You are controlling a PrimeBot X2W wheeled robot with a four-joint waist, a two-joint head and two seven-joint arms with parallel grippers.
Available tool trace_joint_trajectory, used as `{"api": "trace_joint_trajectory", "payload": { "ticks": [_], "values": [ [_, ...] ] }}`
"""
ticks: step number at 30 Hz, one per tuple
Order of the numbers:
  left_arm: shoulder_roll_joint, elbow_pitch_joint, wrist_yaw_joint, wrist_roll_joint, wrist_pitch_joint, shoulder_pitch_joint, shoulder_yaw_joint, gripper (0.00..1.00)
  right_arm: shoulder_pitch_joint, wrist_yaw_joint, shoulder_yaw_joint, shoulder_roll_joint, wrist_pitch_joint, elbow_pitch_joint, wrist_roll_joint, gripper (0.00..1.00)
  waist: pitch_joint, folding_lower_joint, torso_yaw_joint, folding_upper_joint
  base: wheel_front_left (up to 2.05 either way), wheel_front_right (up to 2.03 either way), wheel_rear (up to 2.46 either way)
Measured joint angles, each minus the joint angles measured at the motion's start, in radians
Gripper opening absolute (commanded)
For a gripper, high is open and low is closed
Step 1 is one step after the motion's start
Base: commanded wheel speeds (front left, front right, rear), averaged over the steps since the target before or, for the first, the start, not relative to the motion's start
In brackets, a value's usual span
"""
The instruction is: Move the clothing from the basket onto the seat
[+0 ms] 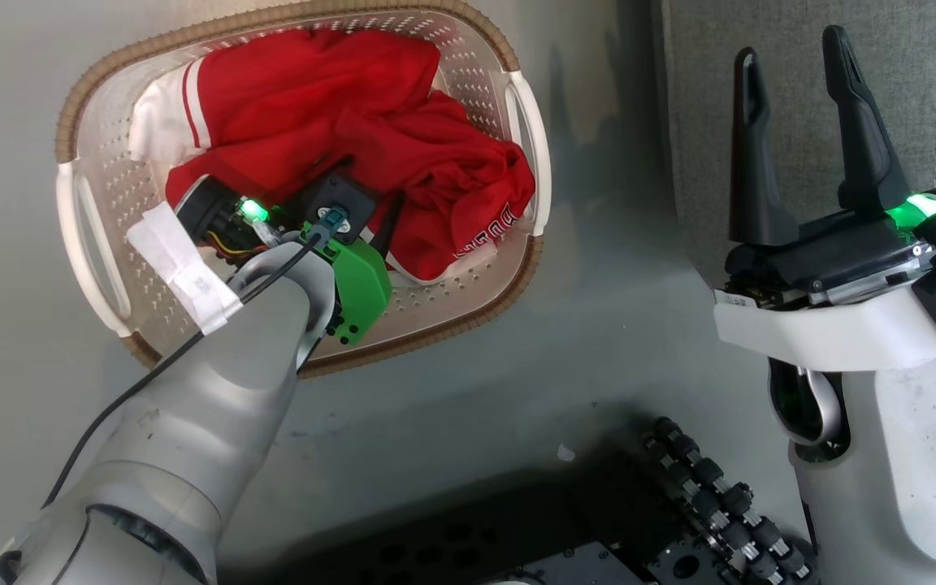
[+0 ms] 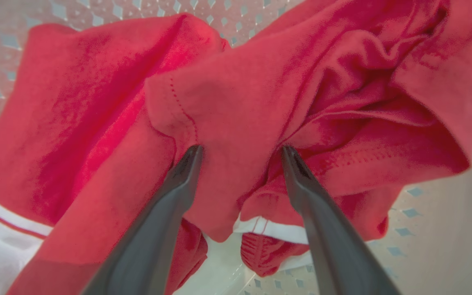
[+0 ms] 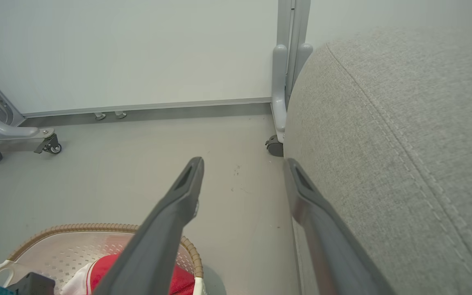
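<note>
Far left of the scene: the basket [image 1: 90,219], cream and perforated, with a brown woven-look rim, standing on the pale grey floor [image 1: 598,325], one white handle on each side. Inside it, the clothing [image 1: 403,146]: a crumpled red heap filling most of the basket, white panel with red stripes toward the far-left corner, white lettering along a hem at the near-right edge. Reaching down into the heap from the near side, the left gripper [image 2: 241,151]: jaws spread wide, both dark fingertips [image 2: 193,157] pressing into red folds, a ridge of cloth lying between them but not pinched. Green light lit at the wrist, white tape and a black cable along the pale forearm. Below the fingers in the left wrist view, a strip of white trim and the holed bottom of the basket. Right of the basket, bare floor, then the dark base of the robot [image 1: 452,544] at the near edge. Further right, the right gripper [image 1: 791,47]: held well apart from the clothing, jaws wide and empty, fingers pointing toward the far side. Far right: the seat [image 3: 404,143], a light grey woven cushion with stitched seams and a rounded edge, just beside the right gripper's right-hand finger; touching or not, cannot tell. Beyond, in the right wrist view, a white wall [image 3: 137,49] and a grey post [image 3: 289,61] on a caster [image 3: 275,146] at the seat's far corner.
</note>
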Motion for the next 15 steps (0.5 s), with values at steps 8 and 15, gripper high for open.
{"api": "trace_joint_trajectory", "payload": {
  "ticks": [8,15],
  "values": [
    [0.005,0.058,0.02,-0.001,0.0,-0.051,-0.001,1.0,0.001,0.0,0.012,0.0,0.0,-0.023,0.011,1.0,0.056,0.0,-0.024,0.0,0.0,0.0,0.0],
    [0.028,0.085,0.048,-0.011,0.0,-0.081,0.006,1.0,0.003,0.0,0.026,0.0,0.0,-0.042,0.026,1.0,0.089,0.0,-0.052,0.0,0.0,0.0,0.0]
  ]
}}
